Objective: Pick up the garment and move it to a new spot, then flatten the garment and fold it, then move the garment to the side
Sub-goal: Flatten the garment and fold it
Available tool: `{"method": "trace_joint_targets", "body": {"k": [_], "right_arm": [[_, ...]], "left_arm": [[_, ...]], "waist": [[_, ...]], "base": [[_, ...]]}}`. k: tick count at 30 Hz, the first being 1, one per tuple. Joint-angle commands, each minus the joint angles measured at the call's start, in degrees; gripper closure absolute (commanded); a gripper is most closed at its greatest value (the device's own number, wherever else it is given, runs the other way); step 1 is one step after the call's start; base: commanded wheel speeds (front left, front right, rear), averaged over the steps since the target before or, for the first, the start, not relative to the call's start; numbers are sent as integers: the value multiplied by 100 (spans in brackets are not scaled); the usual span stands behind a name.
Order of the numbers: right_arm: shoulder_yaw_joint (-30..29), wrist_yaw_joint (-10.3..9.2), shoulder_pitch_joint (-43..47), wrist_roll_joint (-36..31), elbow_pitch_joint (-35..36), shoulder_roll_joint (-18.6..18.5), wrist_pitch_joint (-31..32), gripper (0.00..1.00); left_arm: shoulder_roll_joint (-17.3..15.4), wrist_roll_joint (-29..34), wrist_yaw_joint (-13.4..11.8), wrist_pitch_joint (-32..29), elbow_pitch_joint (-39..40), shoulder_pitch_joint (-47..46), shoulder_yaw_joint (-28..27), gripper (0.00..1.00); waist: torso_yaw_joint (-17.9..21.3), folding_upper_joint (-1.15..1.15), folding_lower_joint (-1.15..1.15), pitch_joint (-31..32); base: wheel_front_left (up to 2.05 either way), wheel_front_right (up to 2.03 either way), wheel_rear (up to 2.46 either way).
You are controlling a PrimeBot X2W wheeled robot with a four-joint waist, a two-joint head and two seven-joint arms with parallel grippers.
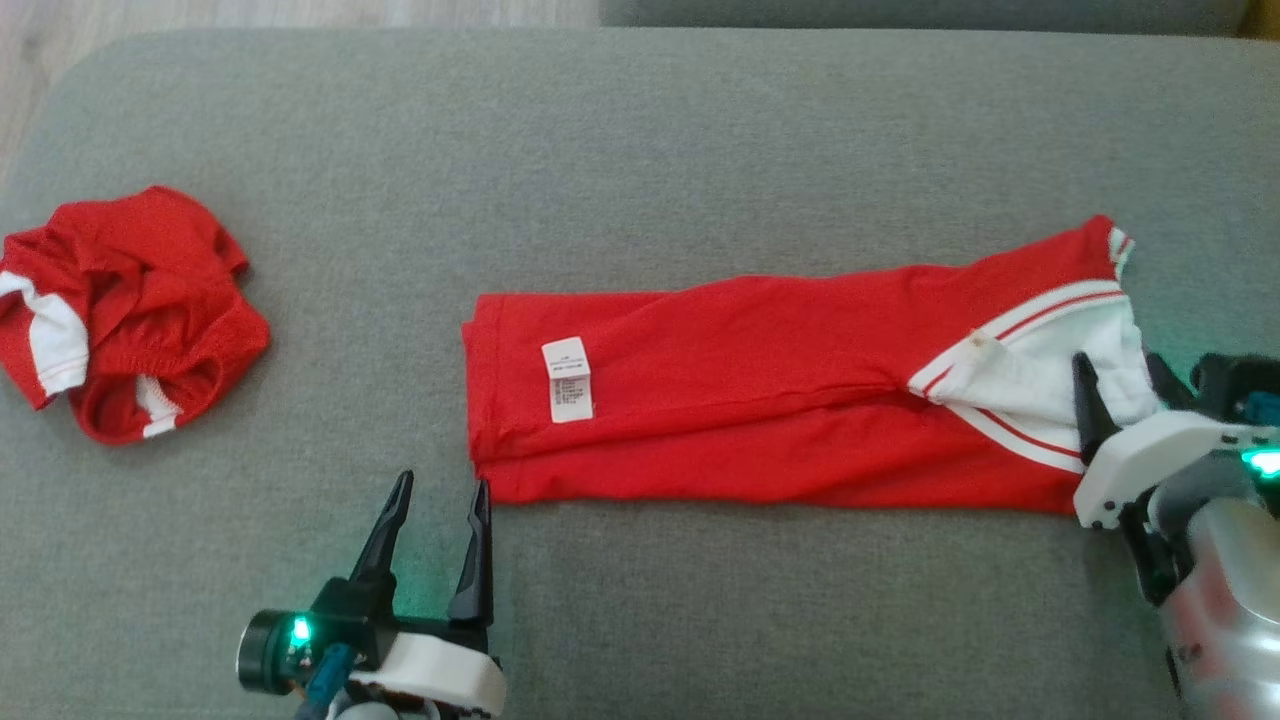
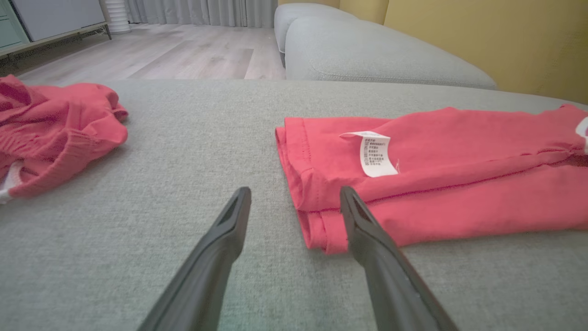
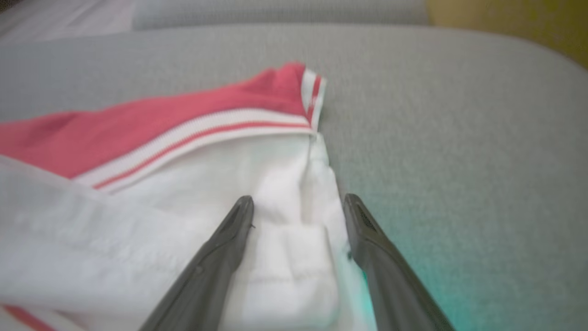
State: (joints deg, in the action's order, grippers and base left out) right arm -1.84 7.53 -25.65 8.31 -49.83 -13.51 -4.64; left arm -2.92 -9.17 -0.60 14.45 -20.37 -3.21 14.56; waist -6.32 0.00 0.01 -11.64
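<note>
The garment (image 1: 750, 400) is a red shirt lying as a long flat band across the grey cushion, with a white label (image 1: 567, 379) near its left end and white, red-striped trim at its right end. My left gripper (image 1: 443, 483) is open at the band's near left corner; in the left wrist view that corner of the garment (image 2: 459, 184) sits between the spread fingers of the gripper (image 2: 295, 191). Over the right end, my right gripper (image 1: 1115, 362) is open. The right wrist view shows the gripper (image 3: 298, 197) straddling a white fold of the garment (image 3: 183, 115).
A second red and white garment (image 1: 120, 310) lies crumpled at the cushion's left edge, also seen as a red heap (image 2: 55, 133). The grey cushion (image 1: 640, 130) stretches bare behind the shirt. Beyond it are another sofa section (image 2: 367, 50) and wooden floor (image 2: 161, 50).
</note>
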Motion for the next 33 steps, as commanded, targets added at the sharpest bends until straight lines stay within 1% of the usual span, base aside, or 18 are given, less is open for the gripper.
{"method": "trace_joint_targets", "body": {"k": [1,5,10,11,12,14,17,22,24,26,28,33], "right_arm": [[130,-4,-143,100,-14,-76,70,0],[125,-4,-122,307,-428,-76,260,0],[264,-4,-30,686,-661,102,479,0],[346,-4,1,790,-673,135,522,54],[432,-4,38,884,-673,152,554,100],[531,-4,107,1090,-658,141,571,100],[513,-4,160,1267,-644,-26,360,100],[297,-4,88,1281,-669,-394,-270,100],[247,-4,31,1258,-597,-456,-579,100],[329,-4,0,1262,-401,-402,-772,100],[544,-4,25,1384,-79,-242,-869,100],[1281,-4,292,2013,989,177,-937,100]], "left_arm": [[3,-31,-47,55,105,-179,-164,0],[3,-14,-62,55,89,-211,-180,0],[3,-8,-63,55,73,-189,-211,0],[3,-12,-62,55,66,-177,-214,0],[3,-21,-62,55,60,-167,-214,0],[3,-44,-59,55,52,-145,-198,0],[3,-55,-59,55,35,-115,-185,0],[4,-31,-28,55,3,-70,-210,0],[4,-30,-19,55,-12,-36,-225,0],[4,-27,-7,55,-24,15,-230,0],[4,-50,5,55,-21,74,-225,0],[4,-82,14,55,-14,182,-139,0]], "waist": [[-72,0,-1,-64],[-113,0,-1,-84],[-89,0,-1,-28],[-77,0,-1,-5],[-61,0,-1,19],[-30,0,-1,71],[11,0,-1,161],[46,0,-1,315],[55,0,-1,391],[55,0,-1,461],[46,0,-1,523],[-47,0,-1,617]], "base": [[0,0,0],[0,0,0],[0,0,0],[0,0,0],[0,0,0],[0,0,0],[0,0,0],[0,0,0],[0,0,0],[0,0,0],[0,0,0],[0,0,0]]}}
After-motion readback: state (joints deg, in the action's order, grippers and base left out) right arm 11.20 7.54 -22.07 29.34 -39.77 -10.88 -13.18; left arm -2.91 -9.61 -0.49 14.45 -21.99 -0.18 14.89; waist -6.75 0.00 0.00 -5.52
